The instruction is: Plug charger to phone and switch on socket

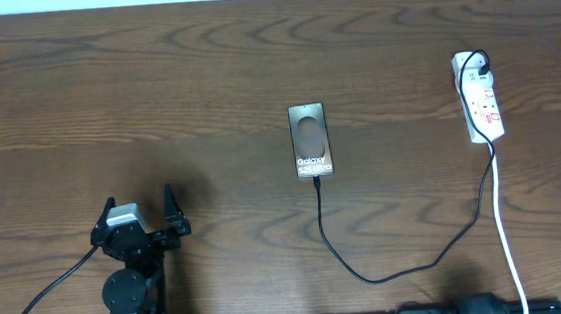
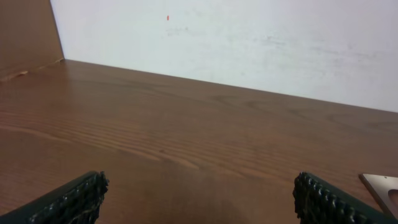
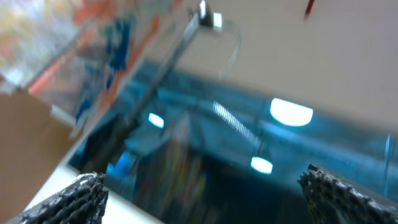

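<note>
The phone [image 1: 311, 140] lies flat at the table's centre, its corner also showing in the left wrist view [image 2: 382, 185]. The charger [image 1: 370, 278], a thin black cable, meets the phone's near edge, loops toward me and climbs to a black plug at the far end of the socket [image 1: 481, 106], a white strip at the far right. My left gripper [image 1: 142, 212] sits open at the front left, far from the phone, nothing between its fingers [image 2: 79, 199]. My right gripper [image 3: 205, 196] is open and empty, aimed off the table at a blurred room.
The socket's white cord [image 1: 507, 229] runs down to the table's near edge on the right. A dark part of the right arm [image 1: 478, 307] shows at that edge. A white wall [image 2: 249, 43] stands behind the table.
</note>
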{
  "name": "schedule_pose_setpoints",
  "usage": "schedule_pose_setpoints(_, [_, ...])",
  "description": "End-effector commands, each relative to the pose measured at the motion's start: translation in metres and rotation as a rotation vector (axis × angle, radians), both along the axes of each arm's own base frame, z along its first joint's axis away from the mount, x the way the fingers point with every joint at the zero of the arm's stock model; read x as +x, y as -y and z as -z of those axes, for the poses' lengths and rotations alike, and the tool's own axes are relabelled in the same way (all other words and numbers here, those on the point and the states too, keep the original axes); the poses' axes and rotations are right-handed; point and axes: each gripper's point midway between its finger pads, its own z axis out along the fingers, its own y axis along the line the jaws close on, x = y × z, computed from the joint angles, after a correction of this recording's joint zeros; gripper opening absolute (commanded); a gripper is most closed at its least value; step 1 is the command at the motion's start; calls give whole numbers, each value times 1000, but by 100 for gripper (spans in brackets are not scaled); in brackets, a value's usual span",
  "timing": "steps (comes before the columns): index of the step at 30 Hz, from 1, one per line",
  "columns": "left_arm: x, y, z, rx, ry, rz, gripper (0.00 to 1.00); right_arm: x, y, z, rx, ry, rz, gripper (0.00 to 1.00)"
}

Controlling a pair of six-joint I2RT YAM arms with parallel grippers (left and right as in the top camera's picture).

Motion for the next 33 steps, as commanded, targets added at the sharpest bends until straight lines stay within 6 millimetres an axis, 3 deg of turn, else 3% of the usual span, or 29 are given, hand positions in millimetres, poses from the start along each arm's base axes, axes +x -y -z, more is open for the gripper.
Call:
schedule_pose_setpoints(1, [-2, -2, 16, 8, -54, -12, 97, 80, 3, 12, 37, -200, 39, 99])
schedule_pose_setpoints(6, [-2, -2, 16, 8, -54, -12, 97, 182, -7, 50, 11, -425, 45, 99])
schedule_pose_setpoints(9, [-2, -2, 16, 8, -54, -12, 97, 225, -11, 73, 1, -513, 47, 99])
schedule_pose_setpoints(11, [-2, -2, 16, 8, -54, -12, 97, 278, -16, 110, -12, -620, 51, 99])
schedule_pose_setpoints(12, [-2, -2, 16, 8, -54, -12, 97, 286, -16, 117, -14, -638, 51, 99])
schedule_pose_setpoints(13, [-2, -2, 16, 8, -54, -12, 97, 309, -19, 139, -21, -690, 53, 99])
schedule_pose_setpoints(17, [-2, -2, 16, 8, -54, -12, 97, 353, -23, 190, -33, -794, 54, 99])
schedule_pose_setpoints(20, [-2, -2, 16, 8, -54, -12, 97, 372, -27, 220, -46, -845, 41, 99])
schedule_pose_setpoints(24, [-2, -2, 16, 8, -54, -12, 97, 381, -37, 254, -79, -923, -8, 99])
schedule_pose_setpoints(29, [-2, -2, 16, 8, -54, -12, 97, 385, -37, 263, -80, -939, -4, 99])
schedule_pose_setpoints(33, [-2, -2, 16, 8, -54, -12, 97, 386, -35, 246, -130, -831, 35, 99])
